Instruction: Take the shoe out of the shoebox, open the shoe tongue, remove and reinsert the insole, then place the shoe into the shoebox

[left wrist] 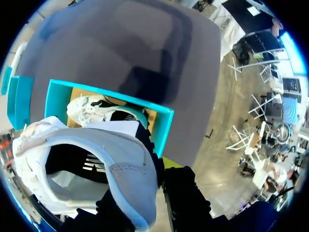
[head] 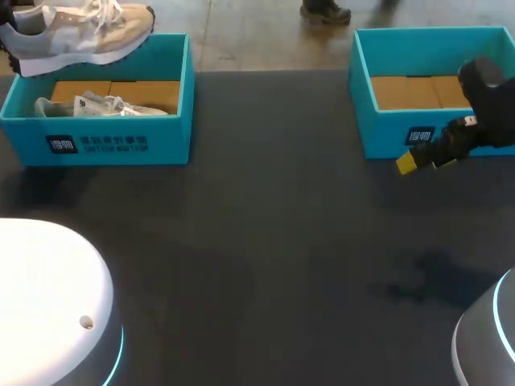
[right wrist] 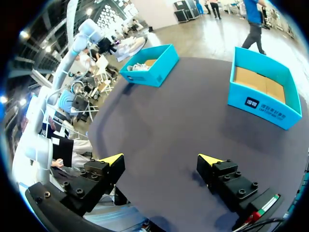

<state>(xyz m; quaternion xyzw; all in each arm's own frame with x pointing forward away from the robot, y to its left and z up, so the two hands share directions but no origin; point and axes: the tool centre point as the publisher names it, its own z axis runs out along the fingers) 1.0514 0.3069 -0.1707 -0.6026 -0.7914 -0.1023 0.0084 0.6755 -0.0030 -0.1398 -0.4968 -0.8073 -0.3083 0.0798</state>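
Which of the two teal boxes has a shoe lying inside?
The left shoebox: a white shoe lies in it. The right shoebox holds only cardboard.

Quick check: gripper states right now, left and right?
Left gripper: closed on the shoe.
Right gripper: open, holding nothing.

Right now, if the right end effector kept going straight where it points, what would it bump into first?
Most likely the bare dark table ahead of the right end effector; nothing lies between, though depth is unclear.
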